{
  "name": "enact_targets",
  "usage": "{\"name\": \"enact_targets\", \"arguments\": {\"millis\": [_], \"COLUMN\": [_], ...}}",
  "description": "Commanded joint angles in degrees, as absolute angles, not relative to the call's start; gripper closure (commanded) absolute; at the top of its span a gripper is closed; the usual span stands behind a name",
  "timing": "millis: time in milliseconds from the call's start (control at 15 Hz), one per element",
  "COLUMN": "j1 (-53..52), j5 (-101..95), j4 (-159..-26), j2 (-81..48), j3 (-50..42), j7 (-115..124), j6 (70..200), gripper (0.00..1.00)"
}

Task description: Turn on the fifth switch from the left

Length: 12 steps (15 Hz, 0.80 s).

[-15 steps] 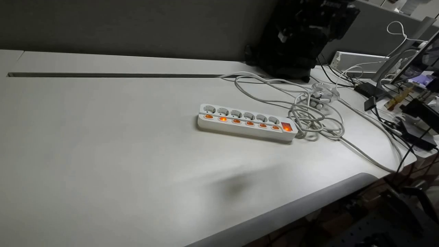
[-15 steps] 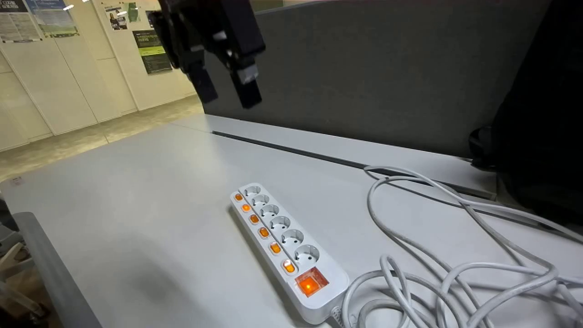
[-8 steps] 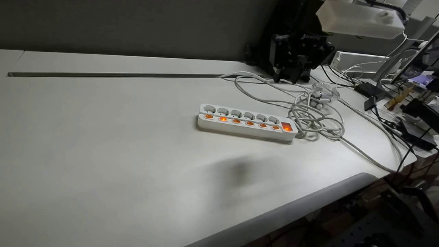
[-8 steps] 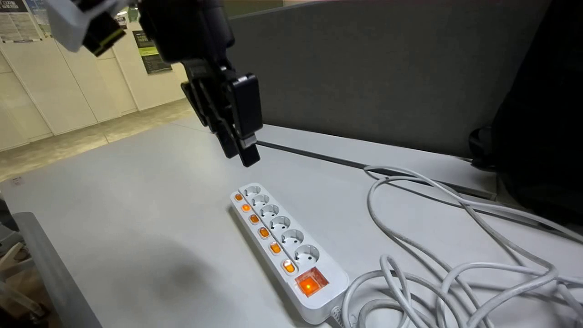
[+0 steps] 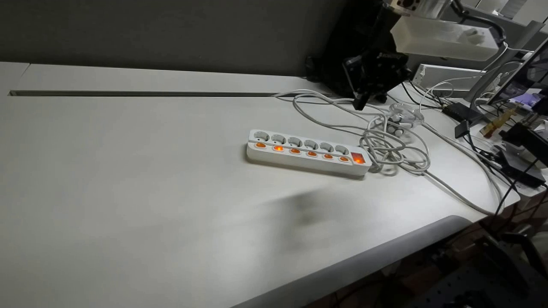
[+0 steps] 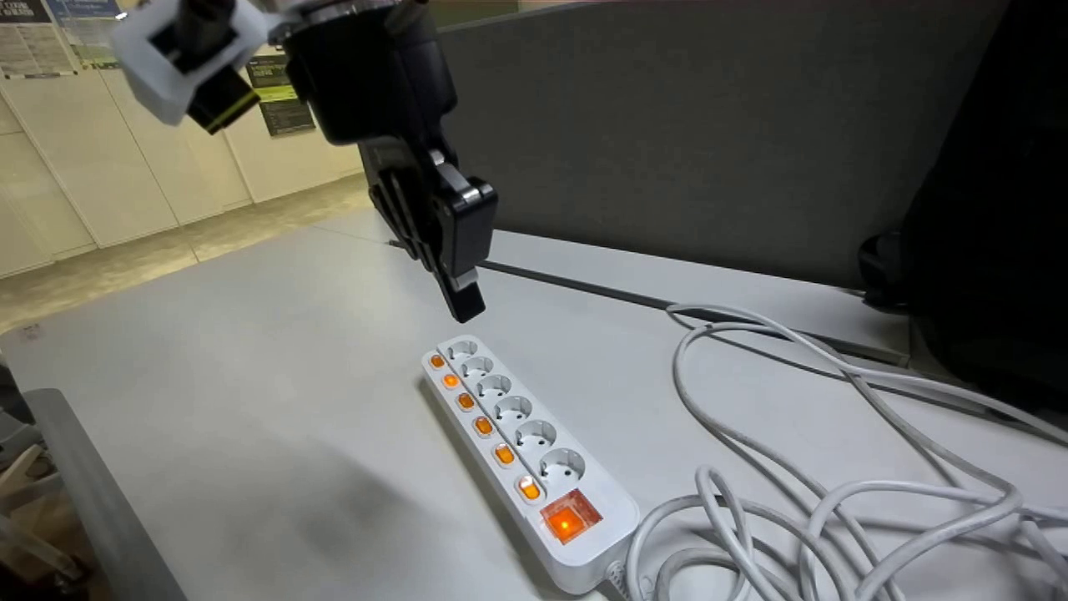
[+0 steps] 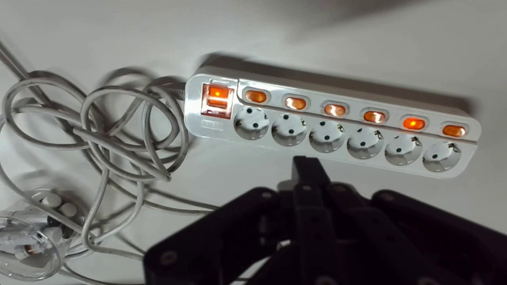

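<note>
Pincer (image 7: pixel 311 170) is fully closed, fingertips (image 6: pixel 465 306) together with no gap I can see from where I stand, holding nothing; it hangs over the desk (image 5: pixel 128 179) on the side of the sockets (image 7: pixel 327 136), apart from the power strip (image 5: pixel 305 162). Target is the fifth switch (image 5: pixel 328 156), in the row along the strip's long edge, second in from the big main switch (image 5: pixel 358 158). Looks unlit to me, unlike the glowing second switch (image 5: pixel 278 148), so I'd call the press not yet done. Wrist view flips the order: there, count from the end away from the main switch. Handling: nothing to grip. It's tiny, likely hard glossy plastic with a stiff snap, so the tips could skate off onto a neighbour. Use them closed as a blunt poker and press straight down on one half; can't tell which half is ON. Strip looks light and I see nothing clamping it, so a sideways shove probably slides it on the smooth desk; coiled cord (image 7: pixel 122 154) at its end likely won't anchor much. Keep the push modest: firm enough to click, not enough to crack the switch or tip the strip.
</note>
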<state>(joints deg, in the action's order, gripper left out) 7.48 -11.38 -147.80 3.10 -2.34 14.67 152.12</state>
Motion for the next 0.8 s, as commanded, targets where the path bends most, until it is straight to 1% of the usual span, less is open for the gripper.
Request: {"name": "enact_targets", "arguments": {"millis": [0, 200, 733], "j1": [6.9, 6.9, 7.0], "j5": [-11.4, -11.4, -10.7], "j4": [-147.7, -147.7, -147.0], "j2": [3.1, 3.1, -4.5], "j3": [-3.0, -3.0, -5.1], "j7": [14.6, 14.6, 16.7], "j6": [152.0, 152.0, 154.2], "gripper": [0.99, 1.0, 1.0]}}
